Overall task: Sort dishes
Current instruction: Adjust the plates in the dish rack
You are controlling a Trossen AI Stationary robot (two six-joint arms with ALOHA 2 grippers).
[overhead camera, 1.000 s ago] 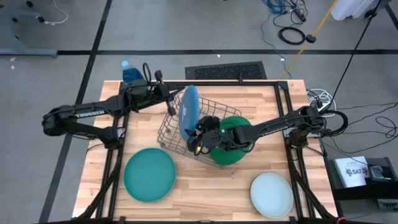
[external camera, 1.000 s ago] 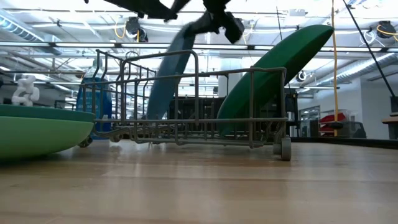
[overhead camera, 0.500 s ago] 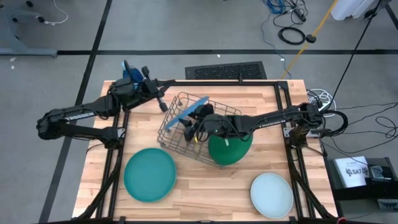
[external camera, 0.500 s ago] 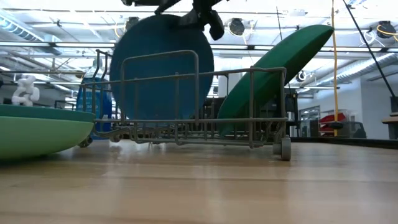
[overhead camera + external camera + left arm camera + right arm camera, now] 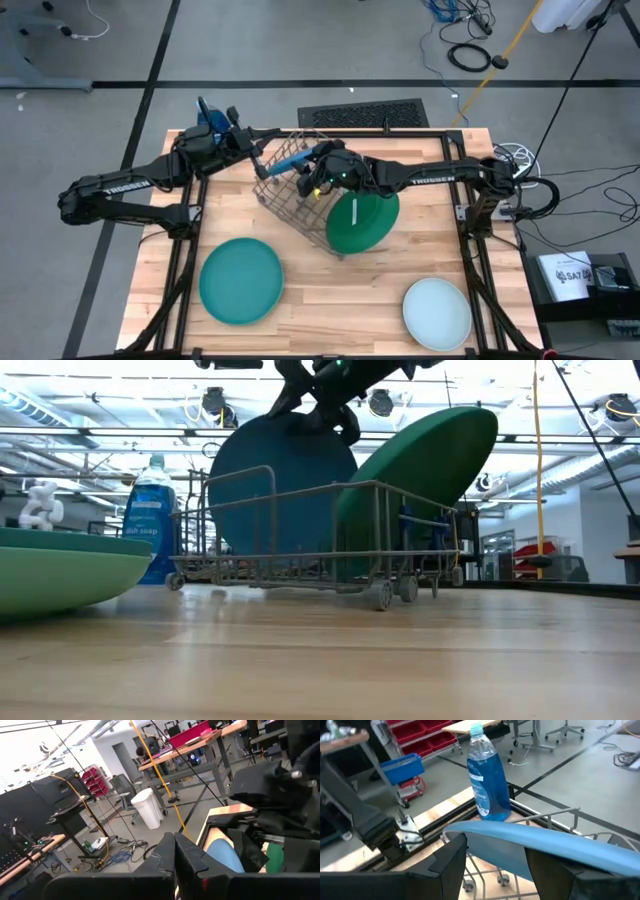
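A bright blue plate (image 5: 289, 160) stands on edge inside the grey wire rack (image 5: 290, 200), with my right gripper (image 5: 312, 172) part open around its top rim. A dark green plate (image 5: 360, 222) leans with its rim against the rack's right side (image 5: 420, 475). On the table lie a teal plate (image 5: 240, 280) at the near left and a pale mint plate (image 5: 437, 312) at the near right. My left gripper (image 5: 250, 142) is shut and holds nothing, level, by the far left corner of the rack. My right gripper has the blue plate's upper rim (image 5: 520, 837) between its two fingers (image 5: 451, 862), one on each face. The fingers reach in from the table's right, slanting a little down. The plate stands upright (image 5: 285, 490), its lower part down among the rack's wires.
A blue plastic bottle (image 5: 207, 112) stands at the table's far left corner, just behind my left gripper. The rack sits askew on small wheels (image 5: 380, 596). Bare wood lies between the teal and mint plates.
My right gripper has gone toward the table's far edge and left with the blue plate, which has turned about and now stands upright. The rack has swung round and slid toward the far edge, and the green plate has shifted with it. My left gripper has drawn back toward the bottle.
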